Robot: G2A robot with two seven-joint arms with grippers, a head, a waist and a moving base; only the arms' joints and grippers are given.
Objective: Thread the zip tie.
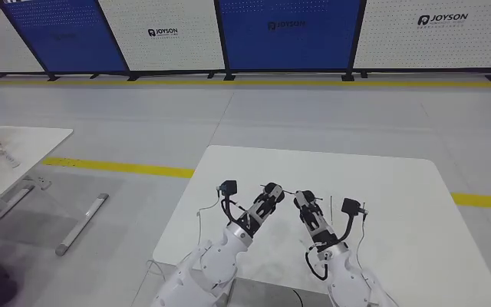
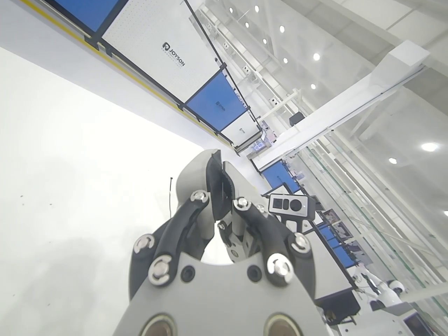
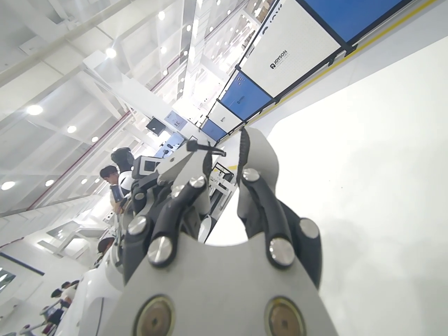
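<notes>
Zip tie [image 3: 206, 149] sits clamped in the closed left end effector [image 2: 220, 161]. Right end effector [image 3: 225, 142] is spread apart beside it, above the worktop [image 1: 383, 184].

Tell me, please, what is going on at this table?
A two-armed robot is holding a zip tie up above a white table. The left pincer is shut, apparently on the zip tie. The right pincer is open close by, and the strap crosses the tip of one of its fingers. No closed loop can be seen, so the threading does not look done yet. A second tie lies on the table.
</notes>
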